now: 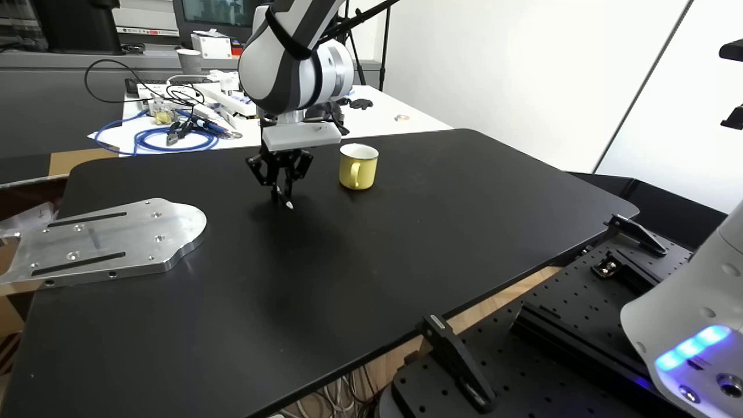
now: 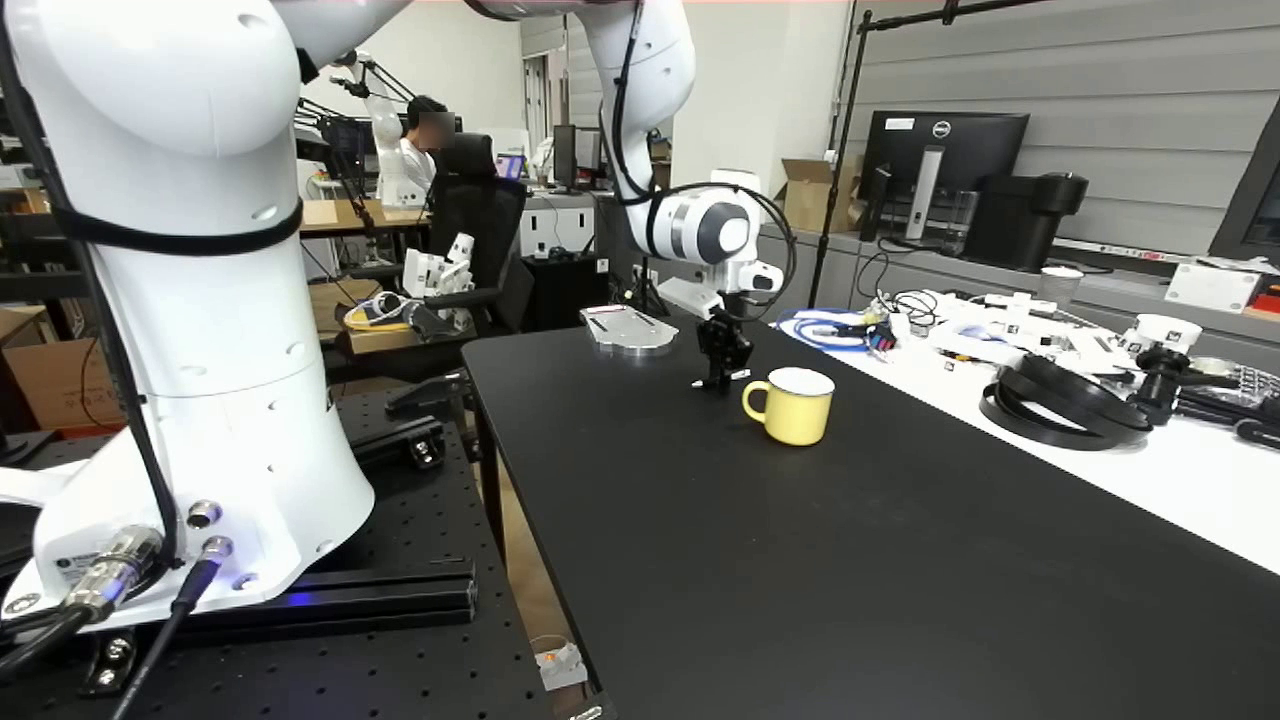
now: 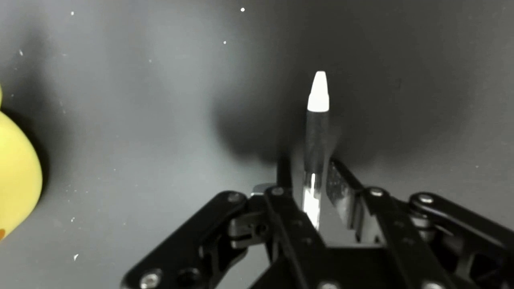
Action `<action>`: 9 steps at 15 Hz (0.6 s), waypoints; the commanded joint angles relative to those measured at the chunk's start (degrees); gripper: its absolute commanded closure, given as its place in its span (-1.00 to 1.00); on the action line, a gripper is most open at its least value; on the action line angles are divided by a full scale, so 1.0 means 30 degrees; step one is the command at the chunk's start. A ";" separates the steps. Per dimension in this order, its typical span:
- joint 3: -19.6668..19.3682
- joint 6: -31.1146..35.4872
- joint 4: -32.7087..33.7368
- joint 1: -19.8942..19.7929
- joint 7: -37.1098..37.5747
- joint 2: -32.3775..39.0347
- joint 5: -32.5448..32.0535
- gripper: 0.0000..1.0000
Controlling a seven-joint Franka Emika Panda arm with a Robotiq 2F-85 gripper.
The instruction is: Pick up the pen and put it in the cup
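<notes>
The pen (image 3: 317, 140) lies on the black table, with a white tip, a dark grey section and a clear shiny barrel in the wrist view. Its white tip (image 1: 289, 204) also shows in an exterior view, and both its ends stick out past the fingers in an exterior view (image 2: 740, 374). My gripper (image 3: 308, 163) is low over the pen, its fingers on either side of it with visible gaps. The gripper also shows in both exterior views (image 1: 281, 194) (image 2: 716, 378). The yellow cup (image 1: 364, 168) stands upright beside the gripper (image 2: 800, 414); part of it shows at the wrist view's left edge (image 3: 16, 176).
A silver metal plate (image 1: 127, 238) lies on the black table (image 1: 371, 278), also visible in an exterior view (image 2: 628, 328). A white table (image 2: 1010, 440) with cables and clutter adjoins the far edge. Black clamps (image 1: 455, 360) sit at the table edge by the robot base.
</notes>
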 commanded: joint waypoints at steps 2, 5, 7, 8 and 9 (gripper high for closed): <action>0.0014 -0.0374 0.0785 0.0016 0.0375 0.0584 0.0201 1.00; -0.0229 -0.0707 0.0815 0.0126 0.0513 0.0205 0.0055 0.94; -0.0373 -0.0800 0.0839 0.0107 0.0567 -0.0162 0.0015 0.94; -0.0396 -0.0929 0.0907 0.0032 0.0506 -0.0351 0.0022 0.94; -0.0460 -0.1271 0.0949 -0.0083 0.0494 -0.0657 0.0064 0.94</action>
